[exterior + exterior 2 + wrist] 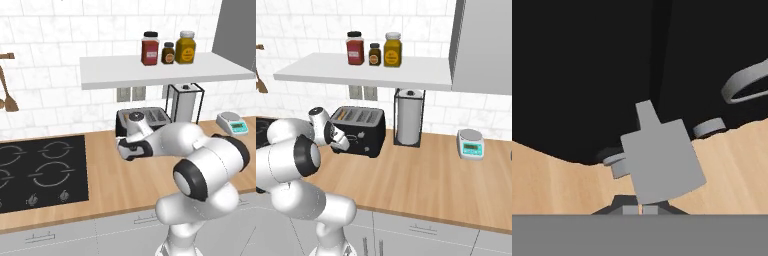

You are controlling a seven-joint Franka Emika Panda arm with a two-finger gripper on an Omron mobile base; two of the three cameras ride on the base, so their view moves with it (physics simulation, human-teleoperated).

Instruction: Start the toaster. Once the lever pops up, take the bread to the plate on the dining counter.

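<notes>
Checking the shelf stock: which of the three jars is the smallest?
The middle jar, dark brown with a black lid, between the red jar and the yellow jar.

The arm folds forward and low — elbow bent, forearm reaching away from the base with the wrist raised. The gripper points ahead and down, its fingers nearly together with a narrow gap between them.

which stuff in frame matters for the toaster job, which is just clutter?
Job:
- toaster, with its grey lever
- hand, nearly shut, at the lever

Clutter:
- hob
- three jars on the shelf
- paper towel holder
- kitchen scale
- wall sockets
</notes>
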